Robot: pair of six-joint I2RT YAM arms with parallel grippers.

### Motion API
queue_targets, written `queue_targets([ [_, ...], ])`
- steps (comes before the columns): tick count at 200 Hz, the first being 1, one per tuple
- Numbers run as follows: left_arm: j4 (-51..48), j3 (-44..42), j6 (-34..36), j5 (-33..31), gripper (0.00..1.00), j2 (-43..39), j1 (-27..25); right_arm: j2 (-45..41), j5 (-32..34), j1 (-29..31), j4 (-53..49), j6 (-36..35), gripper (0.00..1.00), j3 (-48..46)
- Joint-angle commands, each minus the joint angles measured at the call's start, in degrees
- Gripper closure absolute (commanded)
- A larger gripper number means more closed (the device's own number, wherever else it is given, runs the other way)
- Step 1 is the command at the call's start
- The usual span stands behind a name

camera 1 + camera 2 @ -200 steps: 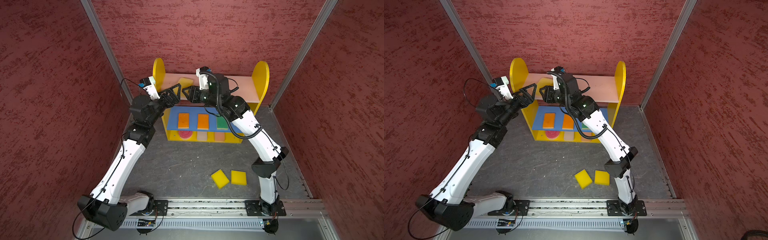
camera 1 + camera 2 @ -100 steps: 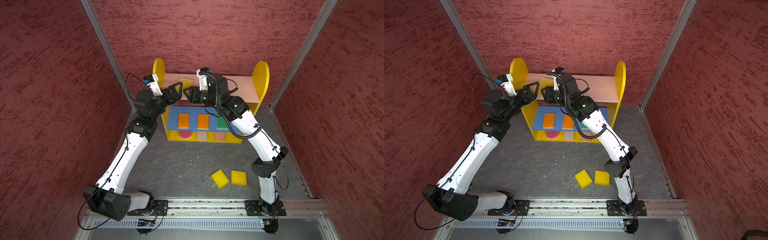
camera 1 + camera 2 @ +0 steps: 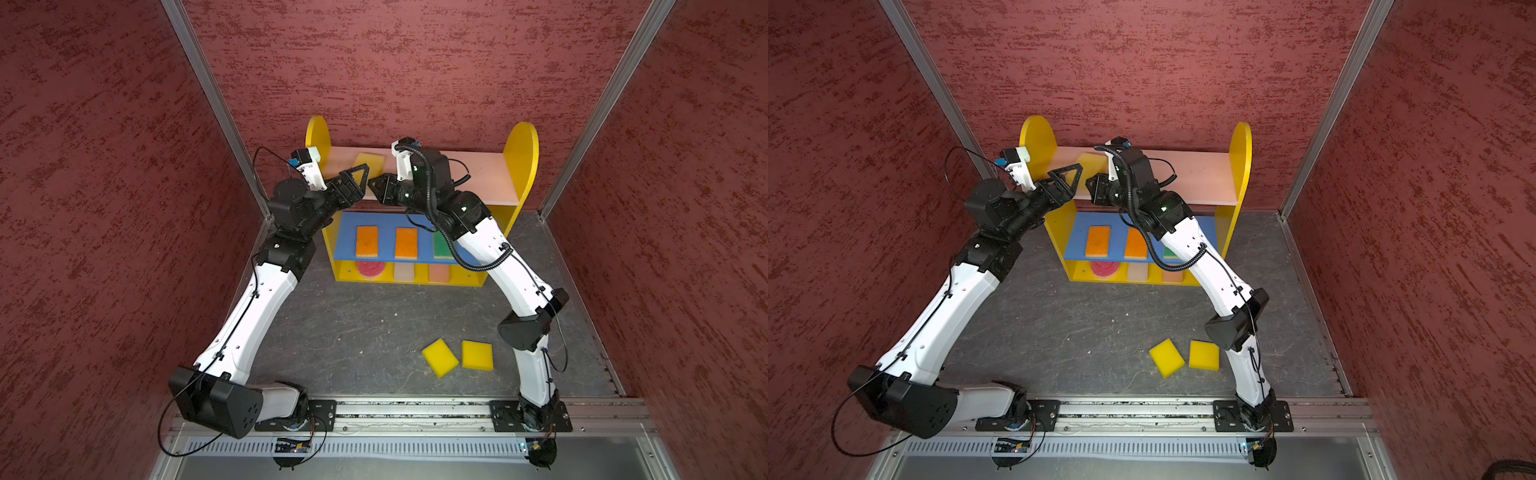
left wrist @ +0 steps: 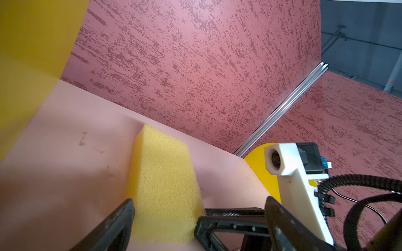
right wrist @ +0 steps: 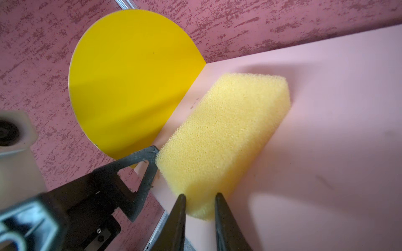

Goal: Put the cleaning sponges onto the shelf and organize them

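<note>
On the pink top board (image 3: 478, 174) of the shelf (image 3: 521, 153): the top yellow sponge (image 5: 224, 139) lay flat, near the side panel on the left arm's side, with its near end by the board's front edge.
Left fingers: the left gripper (image 4: 199, 201) stood wide and held nothing; one fingertip sat at a near corner of the sponge.
Right fingers: the right gripper (image 5: 199, 195) was drawn narrow, with its tips at the sponge's near end. Whether they nipped the foam could not be told.
Handling: it was open-celled foam, so likely very light and soft (it would squash before it slid). It looked grippy rather than slippery, and not fragile.
Where to hold: a gentle squeeze across the short width, near the middle, seemed best. A push on an end face would probably turn or slide it.
On the counter (image 3: 353, 324): the tilted yellow sponge (image 3: 440, 357) and the straight yellow sponge (image 3: 477, 355) lay just beside each other, well apart from the shelf and not yet placed.
</note>
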Motion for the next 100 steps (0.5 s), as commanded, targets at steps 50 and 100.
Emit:
queue_targets([
  [50,1.5,-3.7,-2.3,2.2,0.09,-2.7,0.5,-0.7,-1.9,-1.2,2.1,0.6,0.90,-1.5],
  [100,1.6,-5.0,-2.7,2.0,0.09,-4.5,1.3,-3.5,-5.2,-1.2,5.7,1.8,0.94,-6.5],
])
